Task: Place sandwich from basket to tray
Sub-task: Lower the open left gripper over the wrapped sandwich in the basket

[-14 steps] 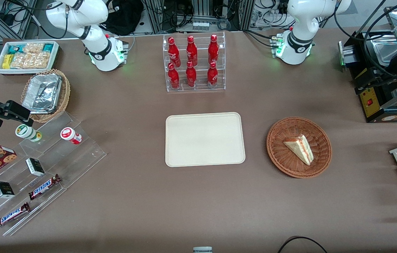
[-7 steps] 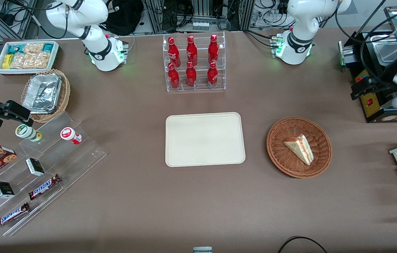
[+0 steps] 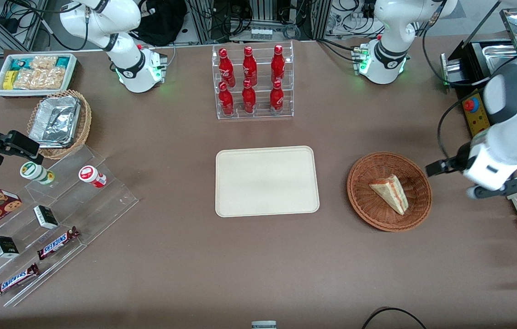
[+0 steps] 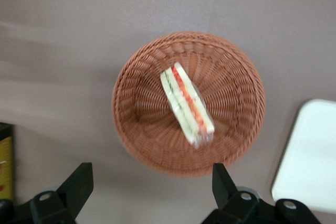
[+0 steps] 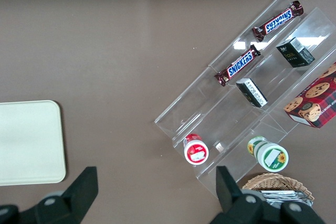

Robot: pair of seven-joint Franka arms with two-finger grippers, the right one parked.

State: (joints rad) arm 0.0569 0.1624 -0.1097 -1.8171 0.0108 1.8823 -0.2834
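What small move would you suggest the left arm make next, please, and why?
Probably slide the gripper over the sandwich and lower it. Its open fingers hold nothing and hang well above the basket, while the sandwich lies in the basket and the tray is bare.

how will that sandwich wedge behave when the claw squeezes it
The sandwich is probably soft: pale bread around layered filling may squash or slide apart. It seems to carry shiny wrap, so possibly slippery. The open claw hangs above the basket, not touching.
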